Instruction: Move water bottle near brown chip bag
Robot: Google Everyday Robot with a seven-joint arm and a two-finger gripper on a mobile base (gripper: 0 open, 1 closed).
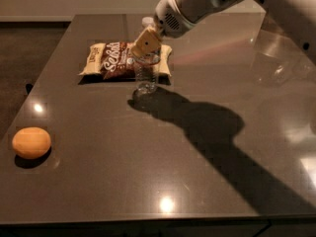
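The water bottle [146, 76] is a small clear bottle, upright at the front right corner of the brown chip bag [116, 60]. Its white cap [147, 20] shows just behind the gripper. The bag lies flat on the dark table, brown in the middle with white script and cream ends. My gripper [146, 45] comes in from the upper right on a white arm, and its tan finger [145, 42] lies across the bottle's upper part. It is shut on the bottle. The bottle's base is at or just above the tabletop, touching or nearly touching the bag's edge.
An orange [31, 142] sits near the table's left front edge. The dark glossy table [98, 181] carries the arm's long shadow [207, 127] across its middle and right. The floor drops away at the left.
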